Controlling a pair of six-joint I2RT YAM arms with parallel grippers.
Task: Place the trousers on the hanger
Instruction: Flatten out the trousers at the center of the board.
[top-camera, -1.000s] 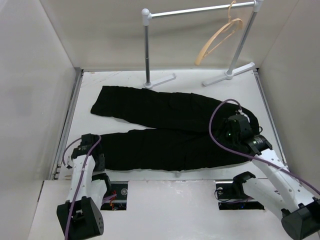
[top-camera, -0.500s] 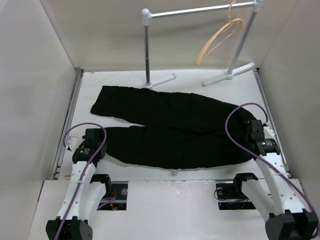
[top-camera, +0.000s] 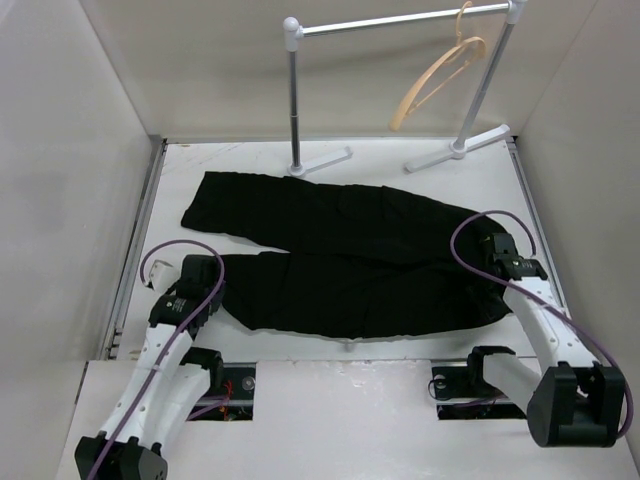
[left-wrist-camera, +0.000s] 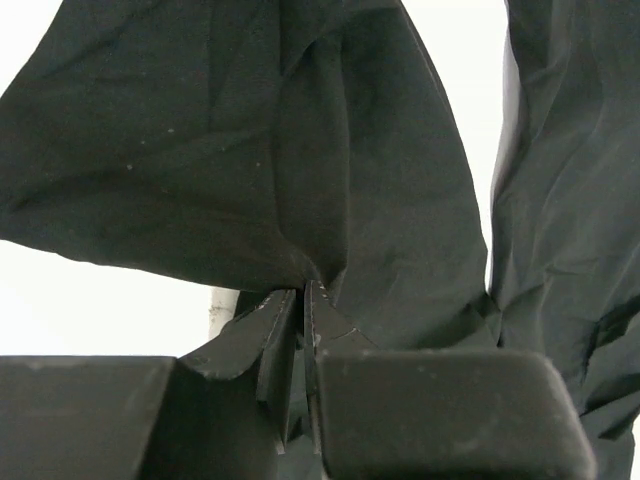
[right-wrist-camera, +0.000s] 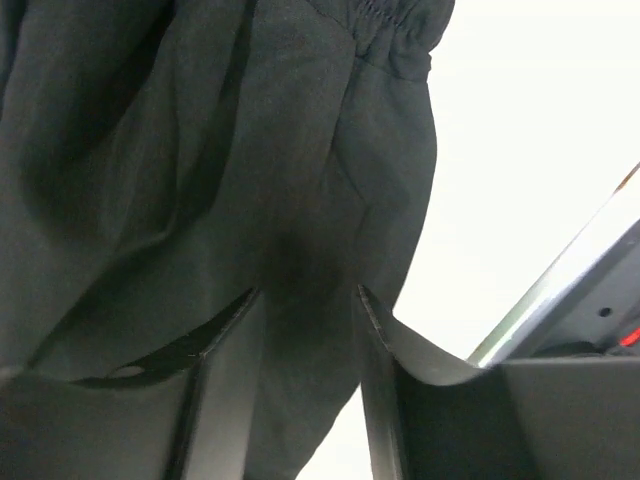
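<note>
The black trousers (top-camera: 340, 250) lie flat across the table, waist to the right and both legs running left. My left gripper (top-camera: 212, 282) is at the cuff of the near leg. In the left wrist view it (left-wrist-camera: 302, 292) is shut on a pinched fold of the trousers (left-wrist-camera: 200, 150). My right gripper (top-camera: 495, 250) is at the waist end. In the right wrist view it (right-wrist-camera: 305, 292) is open, with the jaws straddling a fold of the trousers (right-wrist-camera: 200, 150) below the elastic waistband (right-wrist-camera: 395, 30). The tan wooden hanger (top-camera: 440, 75) hangs on the rail at the back right.
The white-and-grey rail stand (top-camera: 400, 20) stands at the back, with its feet (top-camera: 320, 160) on the table just behind the trousers. White walls close in the table on the left, right and back. The table's raised right edge (right-wrist-camera: 560, 290) lies close to my right gripper.
My left gripper has moved up and back to the near leg's cuff, which has shifted right. My right gripper has moved right and down to the waist end.
</note>
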